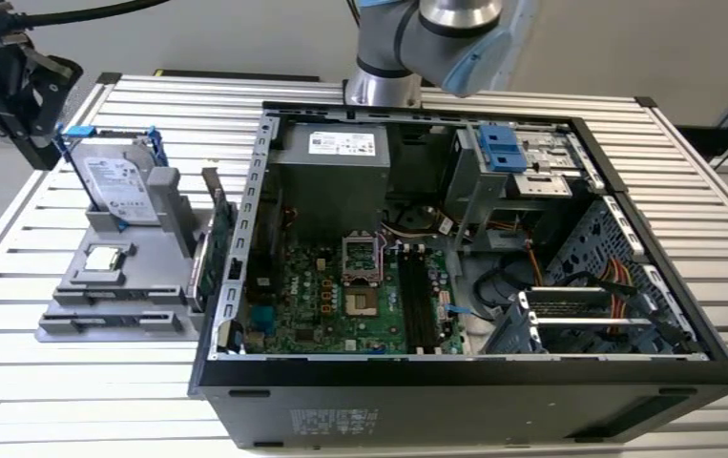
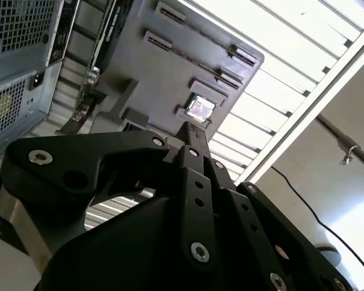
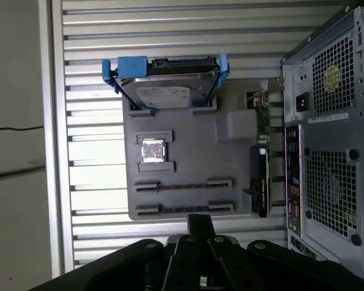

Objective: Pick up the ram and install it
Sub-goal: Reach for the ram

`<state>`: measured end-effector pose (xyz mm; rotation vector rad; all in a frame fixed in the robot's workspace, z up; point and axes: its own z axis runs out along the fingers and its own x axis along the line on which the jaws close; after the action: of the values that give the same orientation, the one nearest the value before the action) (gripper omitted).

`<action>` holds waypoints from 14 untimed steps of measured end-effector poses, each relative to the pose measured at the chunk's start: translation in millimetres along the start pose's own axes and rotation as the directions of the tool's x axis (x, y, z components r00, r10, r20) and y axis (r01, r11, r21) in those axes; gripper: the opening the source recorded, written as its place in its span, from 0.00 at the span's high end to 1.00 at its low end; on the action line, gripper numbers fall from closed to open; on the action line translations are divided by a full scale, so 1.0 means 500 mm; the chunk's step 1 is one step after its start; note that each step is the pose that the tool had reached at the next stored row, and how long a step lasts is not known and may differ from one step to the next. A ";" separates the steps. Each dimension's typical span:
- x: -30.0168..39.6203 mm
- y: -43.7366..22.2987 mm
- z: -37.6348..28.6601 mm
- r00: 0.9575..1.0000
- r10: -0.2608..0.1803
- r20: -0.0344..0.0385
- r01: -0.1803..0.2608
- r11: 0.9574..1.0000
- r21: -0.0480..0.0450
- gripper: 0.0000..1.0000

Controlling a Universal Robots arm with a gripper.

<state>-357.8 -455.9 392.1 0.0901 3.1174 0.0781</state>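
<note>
My gripper (image 1: 35, 143) hangs at the exterior view's far left, above the far corner of the grey parts holder (image 1: 77, 329). In both wrist views its black fingers (image 2: 191, 130) meet in one narrow tip (image 3: 200, 221) with nothing between them. The holder (image 3: 188, 136) lies below that tip, with two long narrow slots (image 3: 183, 182) showing as thin dark lines. I cannot tell whether the ram sits in those slots. The motherboard (image 1: 338, 305) lies in the open computer case, its long dark memory slots (image 1: 417, 305) towards the exterior view's right.
A silver hard drive (image 1: 122, 186) in a blue-trimmed frame stands upright at the holder's far end. A processor chip (image 3: 153, 150) rests mid-holder. A green expansion card (image 1: 215, 250) stands between the holder and the case wall (image 1: 466, 377). The slatted table (image 1: 96, 401) ends near the holder (image 3: 48, 151).
</note>
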 end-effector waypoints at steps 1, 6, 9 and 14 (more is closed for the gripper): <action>0.003 0.006 0.000 1.000 0.000 0.000 0.000 1.000 0.000 1.00; 0.008 0.028 0.001 1.000 -0.012 -0.001 0.012 1.000 0.000 1.00; 0.008 0.033 0.002 0.999 -0.033 -0.002 0.033 0.999 -0.001 1.00; 0.008 0.034 0.002 0.999 -0.054 -0.003 0.054 0.999 -0.001 1.00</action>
<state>-361.0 -438.5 392.1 0.0050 3.1201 0.0789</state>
